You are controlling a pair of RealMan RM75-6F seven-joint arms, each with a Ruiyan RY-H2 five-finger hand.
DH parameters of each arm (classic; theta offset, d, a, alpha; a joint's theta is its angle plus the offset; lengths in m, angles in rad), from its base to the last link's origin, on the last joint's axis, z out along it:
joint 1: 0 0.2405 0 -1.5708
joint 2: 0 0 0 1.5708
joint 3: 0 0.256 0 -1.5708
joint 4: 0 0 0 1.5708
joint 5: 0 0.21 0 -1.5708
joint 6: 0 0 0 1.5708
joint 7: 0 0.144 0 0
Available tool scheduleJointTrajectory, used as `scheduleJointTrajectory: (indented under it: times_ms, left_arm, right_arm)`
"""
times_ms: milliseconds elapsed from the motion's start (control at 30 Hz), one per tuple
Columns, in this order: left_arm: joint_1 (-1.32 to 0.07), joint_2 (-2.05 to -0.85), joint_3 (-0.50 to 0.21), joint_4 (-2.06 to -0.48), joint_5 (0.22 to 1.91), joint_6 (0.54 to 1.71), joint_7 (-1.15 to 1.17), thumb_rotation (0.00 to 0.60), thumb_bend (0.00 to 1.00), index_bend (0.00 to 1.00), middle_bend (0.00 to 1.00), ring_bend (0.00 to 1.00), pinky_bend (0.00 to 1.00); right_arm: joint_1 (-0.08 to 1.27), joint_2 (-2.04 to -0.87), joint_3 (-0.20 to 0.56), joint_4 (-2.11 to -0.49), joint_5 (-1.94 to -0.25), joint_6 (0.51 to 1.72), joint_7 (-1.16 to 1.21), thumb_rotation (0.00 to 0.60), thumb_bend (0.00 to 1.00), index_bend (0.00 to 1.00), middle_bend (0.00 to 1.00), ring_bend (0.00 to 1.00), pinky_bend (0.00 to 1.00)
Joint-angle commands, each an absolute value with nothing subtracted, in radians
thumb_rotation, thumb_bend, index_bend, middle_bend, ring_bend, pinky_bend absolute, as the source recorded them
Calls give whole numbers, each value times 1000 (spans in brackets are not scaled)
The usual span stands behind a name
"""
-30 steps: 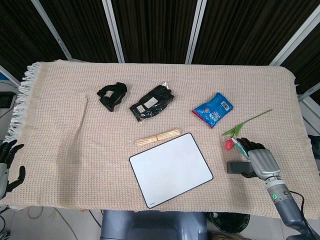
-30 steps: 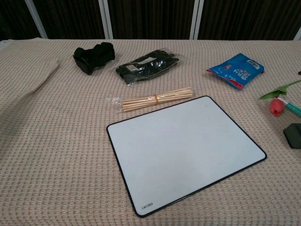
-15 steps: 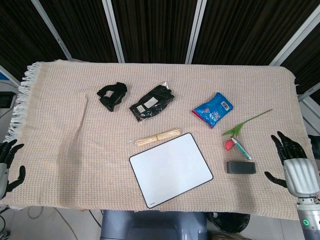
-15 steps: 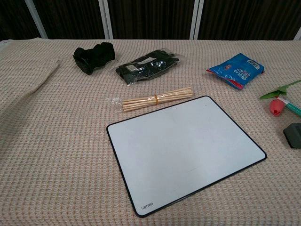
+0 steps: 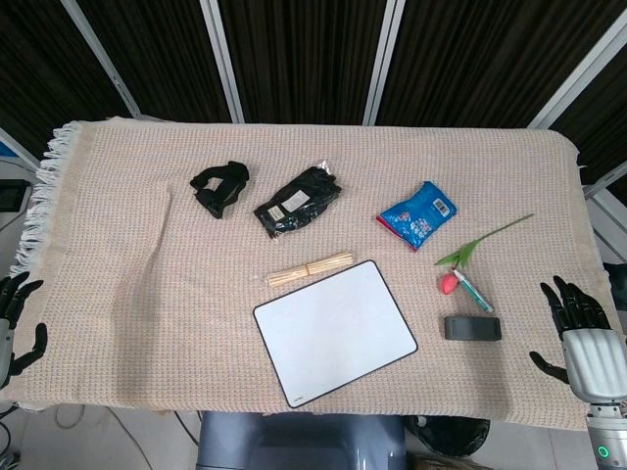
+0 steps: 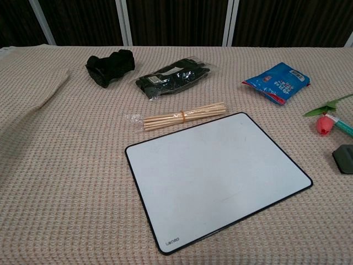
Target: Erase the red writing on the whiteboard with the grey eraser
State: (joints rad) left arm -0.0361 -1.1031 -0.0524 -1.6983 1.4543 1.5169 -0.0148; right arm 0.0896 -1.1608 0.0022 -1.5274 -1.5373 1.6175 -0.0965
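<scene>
The whiteboard (image 5: 335,331) (image 6: 215,176) lies near the table's front edge, its white surface showing no red writing. The grey eraser (image 5: 472,328) (image 6: 344,158) rests on the cloth to the board's right, with nothing touching it. My right hand (image 5: 586,333) hovers open at the table's right edge, fingers spread, well right of the eraser. My left hand (image 5: 12,323) hangs open off the table's left edge. Neither hand appears in the chest view.
A red tulip with a green stem (image 5: 470,257) and a marker (image 5: 471,291) lie just behind the eraser. A bundle of wooden sticks (image 5: 310,269) lies just behind the board's far edge. A blue snack bag (image 5: 418,214), a black packet (image 5: 299,202) and a black strap (image 5: 220,186) sit farther back.
My right hand has let go of the eraser, opened, and drawn back to the right off the table's edge. The eraser stays where it was set down. The left hand barely moved.
</scene>
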Motion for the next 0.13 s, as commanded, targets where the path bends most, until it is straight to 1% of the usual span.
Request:
scheduleJointTrajectory:
  times_ms: [33, 133]
  left_arm:
    - [-36, -1103, -52, -1698, 1455, 1517, -15, 600, 518, 160, 47, 0, 16]
    - [-37, -1102, -52, -1697, 1456, 1516, -16, 600, 518, 161, 47, 0, 16]
  right_arm:
    - [87, -1174, 13, -1511, -1533, 1618, -99, 600, 24, 0, 19, 82, 159]
    - [85, -1181, 19, -1500, -1528, 1611, -96, 600, 25, 0, 19, 82, 159]
